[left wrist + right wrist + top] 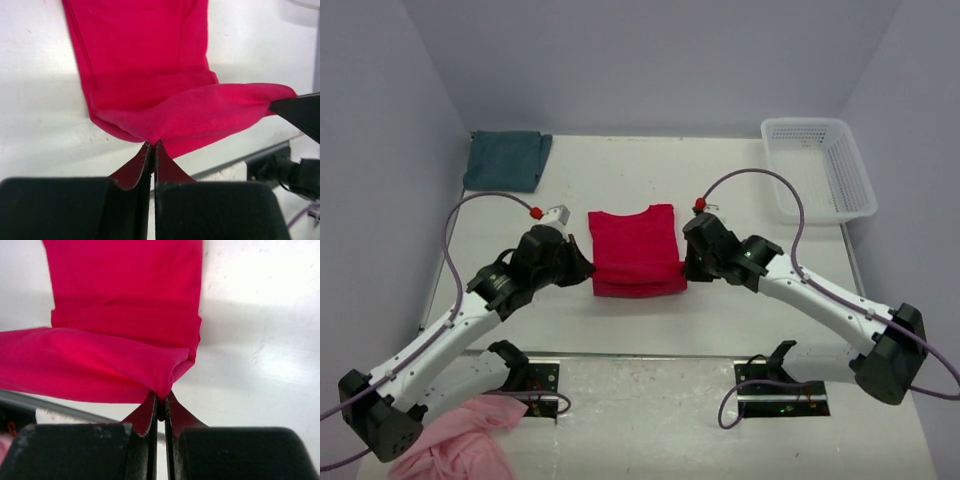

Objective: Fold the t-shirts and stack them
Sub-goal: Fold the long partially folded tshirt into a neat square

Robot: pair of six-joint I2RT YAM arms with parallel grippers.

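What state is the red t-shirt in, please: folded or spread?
Folded: the red t-shirt lies as a rectangle with layered edges along its near side.

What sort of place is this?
Probably a robotics lab test booth, not a laundry: a white table boxed in by bare walls, a left arm and right arm bolted at its near edge, with a red t-shirt, teal t-shirt and plastic basket as props.

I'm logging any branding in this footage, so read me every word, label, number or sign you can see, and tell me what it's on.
No readable text in any view.
red t-shirt: plain, no print or tag showing.
teal t-shirt: plain.
white basket: no label visible.
right arm's base plate: tiny coloured specks, too small to read.
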